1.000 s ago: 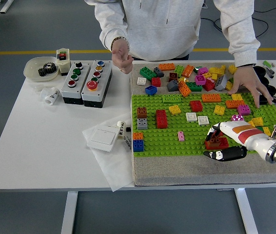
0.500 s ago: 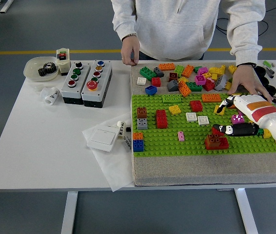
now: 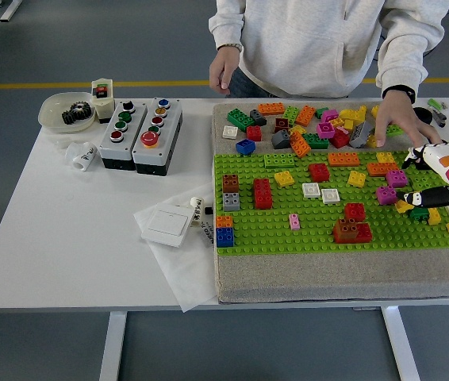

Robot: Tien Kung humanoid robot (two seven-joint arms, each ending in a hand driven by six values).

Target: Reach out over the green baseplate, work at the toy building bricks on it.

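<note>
Over the baseplate's (image 3: pixel 288 230) right edge, the robot's right hand (image 3: pixel 439 178) hovers.
Its fingers are spread, holding nothing; bricks (image 3: pixel 350 231) stand studded across the baseplate, and a person's hand (image 3: pixel 395 119) rests on loose ones behind it.

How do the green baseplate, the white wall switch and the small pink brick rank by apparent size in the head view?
1. green baseplate
2. white wall switch
3. small pink brick
The differences are clear.
</note>
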